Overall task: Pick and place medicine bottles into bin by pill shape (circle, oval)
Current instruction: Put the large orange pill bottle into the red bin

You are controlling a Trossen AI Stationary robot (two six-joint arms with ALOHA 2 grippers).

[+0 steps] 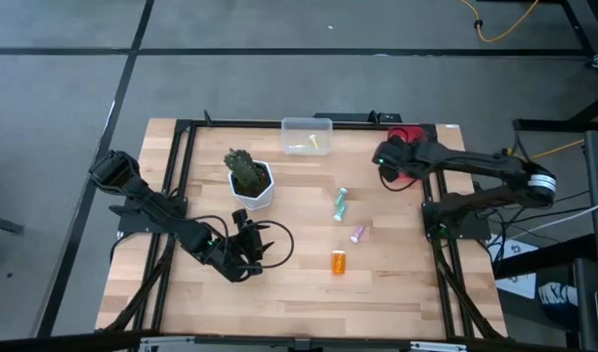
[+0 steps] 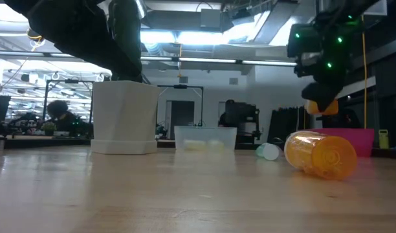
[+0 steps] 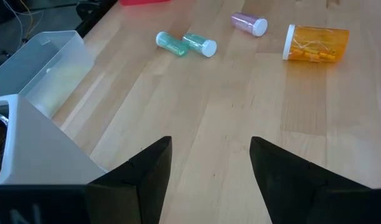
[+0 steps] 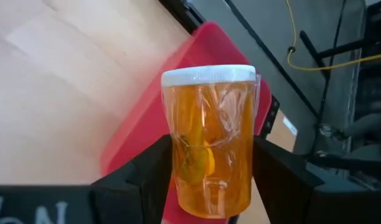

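Note:
My right gripper (image 1: 385,158) is shut on an orange pill bottle (image 4: 209,137) with a white cap, above the red bin (image 4: 197,93) at the table's far right. It also shows in the low view (image 2: 321,105). On the table lie two green bottles (image 1: 340,203), a pink bottle (image 1: 358,234) and another orange bottle (image 1: 338,261), all on their sides. My left gripper (image 3: 209,168) is open and empty near the table's front left (image 1: 265,242), pointing toward these bottles. My right gripper pinches the orange bottle's lower body (image 4: 178,168) between its two fingers, one on each side. The bottle lies along the fingers, and its white cap (image 4: 209,74) points away from the wrist. It is lifted clear, above the red bin.
A clear plastic bin (image 1: 307,135) stands at the far edge, centre. A white hexagonal pot (image 1: 252,188) with a plant stands left of centre, close beside my left gripper. Bare wood lies between my left gripper and the lying bottles.

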